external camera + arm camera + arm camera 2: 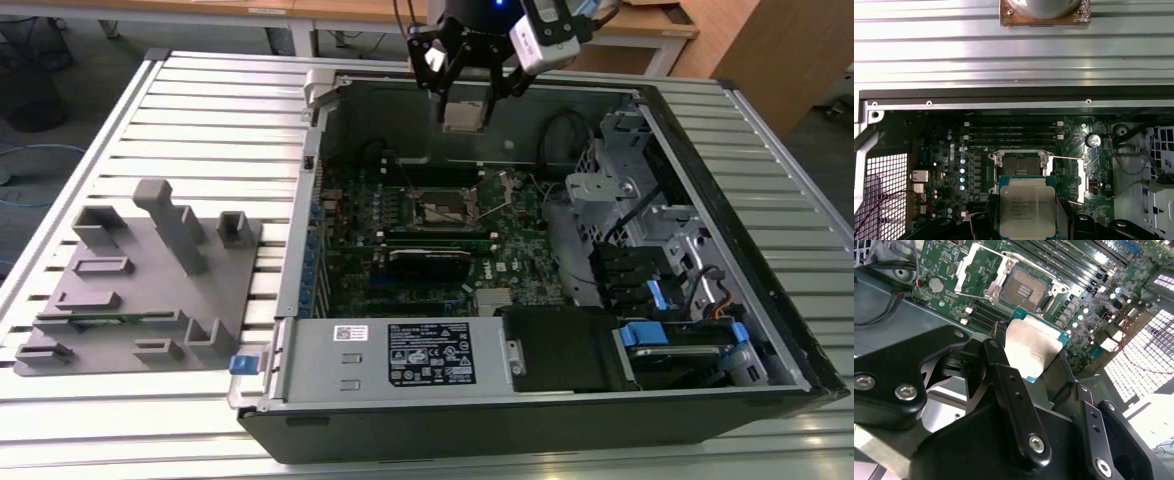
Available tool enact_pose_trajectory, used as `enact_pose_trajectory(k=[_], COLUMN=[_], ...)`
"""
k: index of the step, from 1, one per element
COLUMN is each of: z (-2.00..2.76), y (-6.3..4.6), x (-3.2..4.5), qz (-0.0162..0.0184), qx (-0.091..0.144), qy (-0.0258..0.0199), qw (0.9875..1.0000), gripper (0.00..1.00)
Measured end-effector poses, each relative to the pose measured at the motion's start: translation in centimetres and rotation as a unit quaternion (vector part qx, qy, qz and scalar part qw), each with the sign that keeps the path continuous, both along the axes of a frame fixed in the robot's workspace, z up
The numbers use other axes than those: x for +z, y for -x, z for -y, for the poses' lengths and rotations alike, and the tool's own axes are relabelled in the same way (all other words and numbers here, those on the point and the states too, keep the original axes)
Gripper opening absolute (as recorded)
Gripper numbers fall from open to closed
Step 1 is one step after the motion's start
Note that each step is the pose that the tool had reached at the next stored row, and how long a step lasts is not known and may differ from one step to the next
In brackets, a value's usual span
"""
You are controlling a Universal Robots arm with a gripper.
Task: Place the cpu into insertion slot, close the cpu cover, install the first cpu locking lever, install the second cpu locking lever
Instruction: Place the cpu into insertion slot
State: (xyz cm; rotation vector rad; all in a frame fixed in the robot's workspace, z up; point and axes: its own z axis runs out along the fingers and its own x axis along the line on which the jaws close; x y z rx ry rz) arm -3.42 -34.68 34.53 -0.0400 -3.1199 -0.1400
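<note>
My fingers [1006, 385] clamp the chip [1027, 207] by its edges, up well clear of the empty socket [1019, 170]. The socket's cover [996, 277] stands open; nothing seated or locked yet.

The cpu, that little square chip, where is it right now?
The cpu is held in the gripper at the top of the exterior view, raised over the open computer case, not yet in the insertion slot.
</note>
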Motion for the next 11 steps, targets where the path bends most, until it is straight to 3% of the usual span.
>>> enact_pose_trajectory(k=[11], z=[0.00], y=[0.00], x=[-0.34], qz=[0.0000], qx=[0.000], qy=[-0.0001], qw=[1.0000], gripper=[0.54])
